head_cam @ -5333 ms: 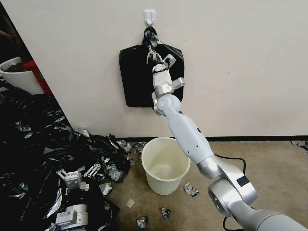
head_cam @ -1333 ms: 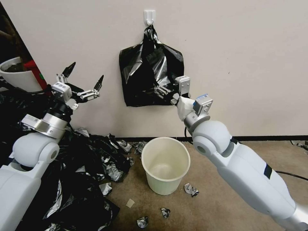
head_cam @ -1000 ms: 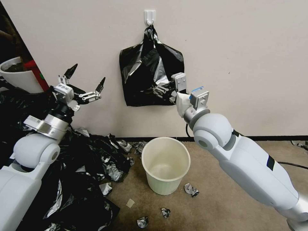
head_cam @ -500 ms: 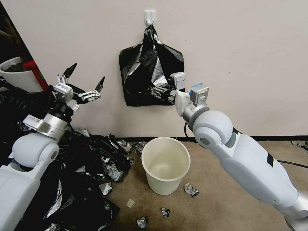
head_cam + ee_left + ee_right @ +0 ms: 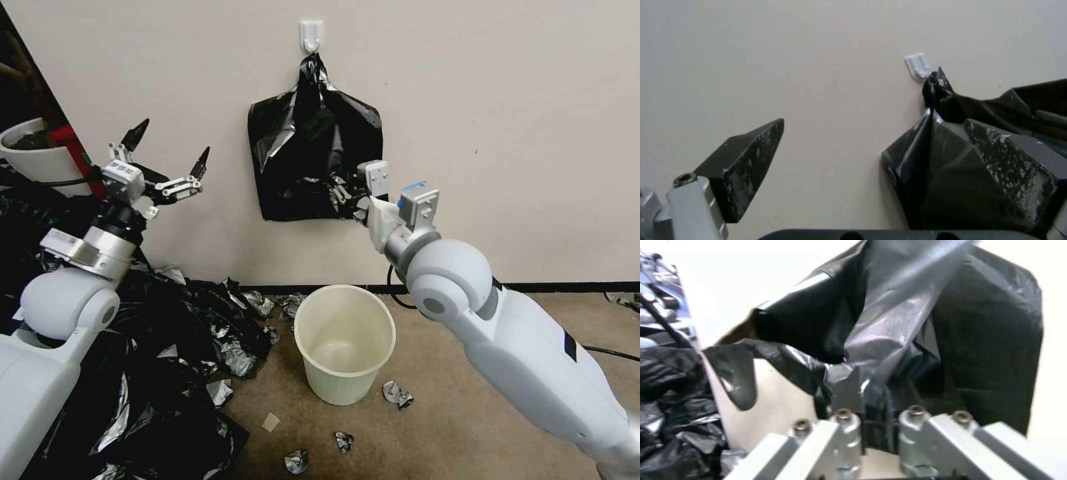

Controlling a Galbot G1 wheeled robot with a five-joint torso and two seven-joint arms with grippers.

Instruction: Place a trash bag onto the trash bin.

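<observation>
Pinching a fold of the trash bag between closed fingers, the right gripper grips film near the bag's lower edge, the rest rising above the fingertips to a wall hook; the left gripper hovers fingers spread, apart from the bag; the trash bin stands below on the floor.

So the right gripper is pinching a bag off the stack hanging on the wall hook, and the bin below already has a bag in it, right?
Not quite. The bin is bare inside in the head view, with no bag in it. The rest holds: the right gripper is shut on a bag at the stack hanging from the hook.
</observation>
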